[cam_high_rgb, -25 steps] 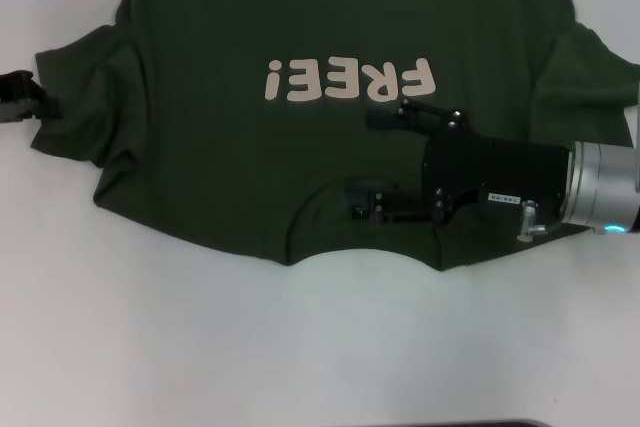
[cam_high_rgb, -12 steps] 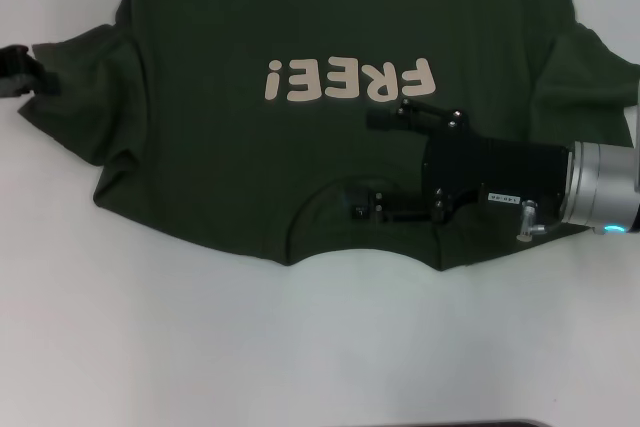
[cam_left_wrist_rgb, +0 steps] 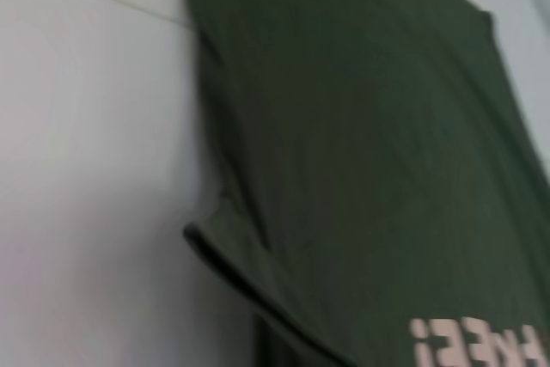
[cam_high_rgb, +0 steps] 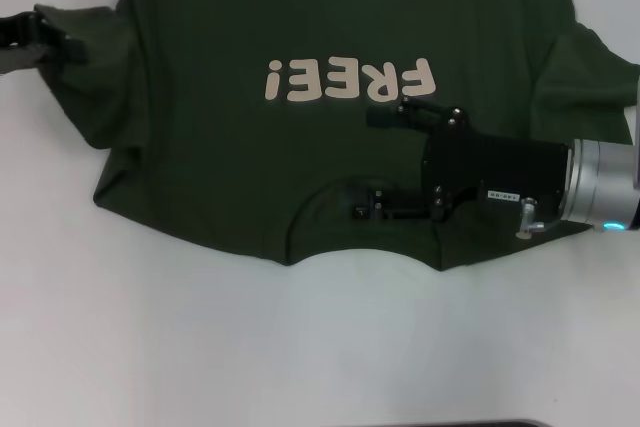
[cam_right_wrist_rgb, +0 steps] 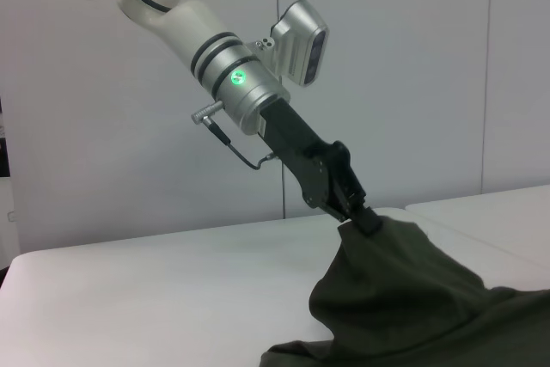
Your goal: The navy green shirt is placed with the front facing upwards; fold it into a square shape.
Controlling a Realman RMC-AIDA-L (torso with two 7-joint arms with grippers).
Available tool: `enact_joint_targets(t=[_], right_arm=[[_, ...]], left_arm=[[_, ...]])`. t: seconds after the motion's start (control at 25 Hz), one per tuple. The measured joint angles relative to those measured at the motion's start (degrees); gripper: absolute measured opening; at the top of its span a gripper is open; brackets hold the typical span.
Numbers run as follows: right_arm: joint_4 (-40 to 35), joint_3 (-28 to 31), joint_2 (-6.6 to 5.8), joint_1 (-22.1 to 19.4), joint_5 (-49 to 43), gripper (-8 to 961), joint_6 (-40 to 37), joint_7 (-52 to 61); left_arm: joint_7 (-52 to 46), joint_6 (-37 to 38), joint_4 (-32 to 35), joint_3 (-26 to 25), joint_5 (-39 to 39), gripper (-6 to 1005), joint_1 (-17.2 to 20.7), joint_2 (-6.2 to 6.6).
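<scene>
- The navy green shirt point(cam_high_rgb: 330, 137) lies spread front-up on the white surface point(cam_high_rgb: 300, 347), its cream "FREE!" lettering point(cam_high_rgb: 350, 80) reading upside down in the head view.
- The collar opening point(cam_high_rgb: 330, 217) sits at the near edge of the shirt, close to the robot.
- Left claw point(cam_high_rgb: 45, 42) is out at the far left of the head view, clamped tight on the end of the left sleeve point(cam_high_rgb: 95, 77).
- The right wrist view shows it well: the left claw point(cam_right_wrist_rgb: 365, 221) pinches the sleeve's tip point(cam_right_wrist_rgb: 378, 242) and holds it up off the surface, cloth draping down from the pinch in a peak.
- That sleeve is stretched out sideways, away from the body of the shirt, with folds bunched near the shoulder.
- Right claw point(cam_high_rgb: 375, 162) comes in from the right side and hovers low over the chest, between the lettering and the collar.
- Its fingers point(cam_high_rgb: 395, 117) stand wide apart, one just under the lettering, the other by the collar rim, gripping nothing.
- The right sleeve point(cam_high_rgb: 590, 77) lies flat at the right edge of the view, beside the right arm's silver wrist point(cam_high_rgb: 600, 192).
- The left wrist view looks down on the shirt's side edge point(cam_left_wrist_rgb: 206, 126) against the pale surface, with a bit of the lettering point(cam_left_wrist_rgb: 473, 341) in one corner.
</scene>
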Motion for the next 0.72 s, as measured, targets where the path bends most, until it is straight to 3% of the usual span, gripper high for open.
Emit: enact_joint_targets(t=[0.24,0.36,0.56,0.72], right_arm=[[0.0,0.0,0.0,0.2,0.0,926,0.1,0.0],[0.0,0.0,0.0,0.2,0.0,926,0.1,0.0],[0.1,0.0,0.0,0.3,0.0,926,0.2,-0.1],[0.1,0.0,0.0,0.3,0.1,926,0.2,-0.1]], left_arm=[[1.0,1.6,-0.2,0.1,-2.2,6,-0.4,-0.62],[1.3,0.7,-0.3,0.1,-3.3,6,-0.9,-1.67],[1.4,-4.1,-1.2,0.3,-3.6,6,-2.1,-3.47],[2.1,-7.2,-4.1,0.4,-3.6,6,-3.6,-3.84]])
